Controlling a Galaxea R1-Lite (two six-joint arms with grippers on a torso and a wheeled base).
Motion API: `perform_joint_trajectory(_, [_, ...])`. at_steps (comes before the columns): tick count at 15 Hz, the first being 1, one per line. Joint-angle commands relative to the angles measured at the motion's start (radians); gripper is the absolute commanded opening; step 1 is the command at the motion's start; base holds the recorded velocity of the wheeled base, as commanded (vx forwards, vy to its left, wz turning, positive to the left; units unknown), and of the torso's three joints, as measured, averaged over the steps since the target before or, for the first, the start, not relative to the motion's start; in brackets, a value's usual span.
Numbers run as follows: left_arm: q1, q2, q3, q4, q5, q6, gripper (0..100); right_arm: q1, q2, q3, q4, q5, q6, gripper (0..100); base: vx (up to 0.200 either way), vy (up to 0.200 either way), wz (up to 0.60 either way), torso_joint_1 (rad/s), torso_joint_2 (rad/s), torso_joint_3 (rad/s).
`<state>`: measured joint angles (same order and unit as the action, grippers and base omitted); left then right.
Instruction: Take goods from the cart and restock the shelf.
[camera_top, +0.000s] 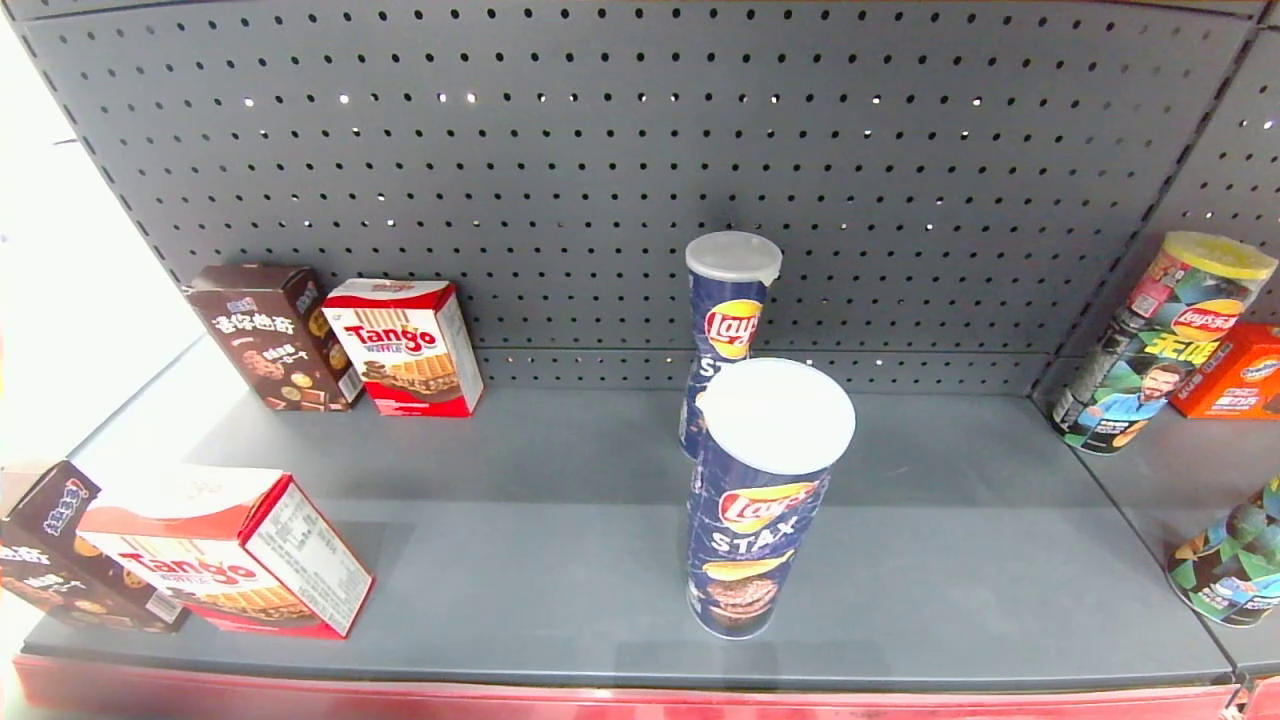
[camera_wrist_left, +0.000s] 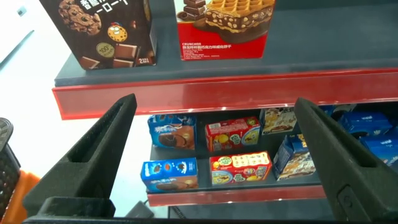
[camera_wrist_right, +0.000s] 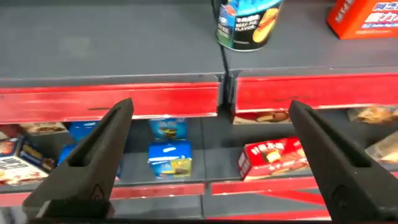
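Note:
On the grey shelf (camera_top: 560, 520) two dark blue chip cans stand upright, one near the front (camera_top: 760, 500) and one behind it (camera_top: 727, 330). A red wafer box (camera_top: 410, 345) and a brown cookie box (camera_top: 272, 335) stand at the back left. A second red wafer box (camera_top: 235, 555) and a brown cookie box (camera_top: 60, 550) stand at the front left. My left gripper (camera_wrist_left: 214, 155) is open and empty, below and in front of the shelf's red edge (camera_wrist_left: 224, 96). My right gripper (camera_wrist_right: 211, 158) is open and empty, before the red edge (camera_wrist_right: 112, 99).
A green chip can (camera_top: 1160, 345) and an orange box (camera_top: 1235, 375) stand on the neighbouring shelf at right, with another can (camera_top: 1235, 560) nearer the front. Lower shelves hold several small boxes (camera_wrist_left: 239, 134) (camera_wrist_right: 270, 158). A perforated back panel (camera_top: 640, 150) closes the shelf.

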<state>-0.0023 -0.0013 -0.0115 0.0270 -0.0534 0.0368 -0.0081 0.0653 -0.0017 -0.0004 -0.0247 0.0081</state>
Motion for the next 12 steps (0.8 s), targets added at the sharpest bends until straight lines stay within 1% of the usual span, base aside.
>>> perform_joint_trajectory(1, [0.001, 0.001, -0.001, -0.001, -0.002, 0.000, 100, 0.005, -0.058, 0.002, -0.001, -0.003, 0.006, 100, 0.000, 0.000, 0.00, 0.000, 0.00, 0.000])
perform_joint_trajectory(3, [0.001, 0.001, 0.001, -0.002, 0.000, -0.002, 100, 0.007, -0.058, 0.000, -0.001, -0.021, 0.013, 100, 0.000, 0.000, 0.00, 0.000, 0.00, 0.000])
perform_joint_trajectory(6, [0.001, 0.001, 0.002, -0.002, 0.000, -0.003, 100, 0.007, -0.058, 0.000, -0.001, -0.015, 0.001, 100, 0.000, 0.000, 0.00, 0.000, 0.00, 0.000])
perform_joint_trajectory(9, [0.001, 0.001, 0.002, -0.004, 0.014, -0.003, 100, 0.007, -0.058, 0.000, -0.001, -0.015, 0.001, 100, 0.000, 0.000, 0.00, 0.000, 0.00, 0.000])
perform_joint_trajectory(11, [0.001, 0.001, 0.004, -0.004, 0.046, 0.018, 100, 0.010, -0.058, 0.000, 0.002, -0.018, -0.005, 100, 0.000, 0.000, 0.00, 0.000, 0.00, 0.000])
perform_joint_trajectory(12, [0.001, 0.001, 0.005, -0.006, 0.061, 0.017, 100, 0.008, -0.058, 0.002, 0.000, -0.015, -0.003, 100, 0.000, 0.000, 0.00, 0.000, 0.00, 0.000])
